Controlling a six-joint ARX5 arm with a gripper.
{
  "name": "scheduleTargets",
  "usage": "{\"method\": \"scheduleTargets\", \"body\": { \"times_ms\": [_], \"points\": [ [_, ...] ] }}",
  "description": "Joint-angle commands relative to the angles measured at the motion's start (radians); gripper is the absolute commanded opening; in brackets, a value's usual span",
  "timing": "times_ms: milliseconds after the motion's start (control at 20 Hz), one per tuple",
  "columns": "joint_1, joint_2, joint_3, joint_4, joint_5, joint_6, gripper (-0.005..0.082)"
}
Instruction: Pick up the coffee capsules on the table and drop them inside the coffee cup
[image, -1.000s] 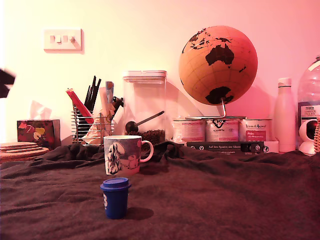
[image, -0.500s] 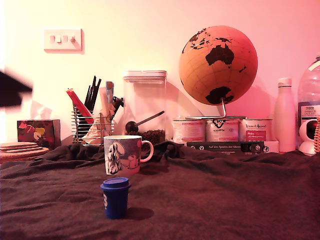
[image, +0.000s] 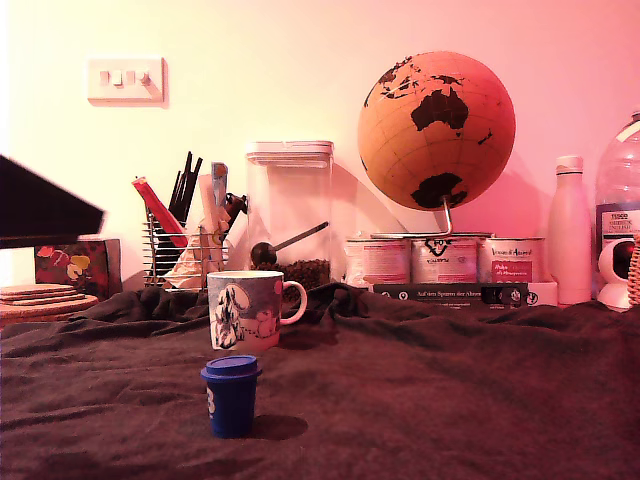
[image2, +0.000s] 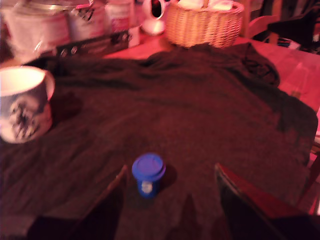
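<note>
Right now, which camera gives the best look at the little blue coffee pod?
The exterior view shows the blue coffee pod best: sharp, side-on, standing on the dark cloth in front of the mug. The wrist view shows the pod from above, smaller and blurred, ahead of the open gripper.

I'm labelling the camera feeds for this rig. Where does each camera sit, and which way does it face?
Exterior view: low, near table height, facing the back wall past the blue capsule and cup to the globe; only a dark, blurred part of the arm shows at its left edge.
Wrist view: on the arm, above the table, angled down at the capsule; the open end effector fingers frame it, clear of it.
Shared: capsule, cup, dark cloth, tins.
</note>
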Motion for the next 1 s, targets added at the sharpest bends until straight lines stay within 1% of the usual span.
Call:
{"method": "scheduleTargets", "body": {
  "times_ms": [0,50,150,450,600,650,700,850,950],
  "points": [
    [-0.007,0.064,-0.015,0.049,-0.004,0.010,0.0508],
    [-0.010,0.103,-0.015,0.078,-0.004,0.010,0.0508],
    [-0.014,0.182,-0.015,0.132,-0.004,0.031,0.0509],
    [-0.016,0.417,-0.015,0.327,-0.005,0.032,0.0521],
    [-0.016,0.529,-0.015,0.409,-0.018,0.035,0.0521],
    [-0.016,0.560,-0.014,0.431,-0.020,0.043,0.0521],
    [-0.016,0.581,-0.014,0.451,-0.027,0.057,0.0521],
    [-0.016,0.611,-0.006,0.470,-0.030,0.059,0.0521],
    [-0.016,0.627,0.000,0.475,-0.030,0.078,0.0521]
  ]
}}
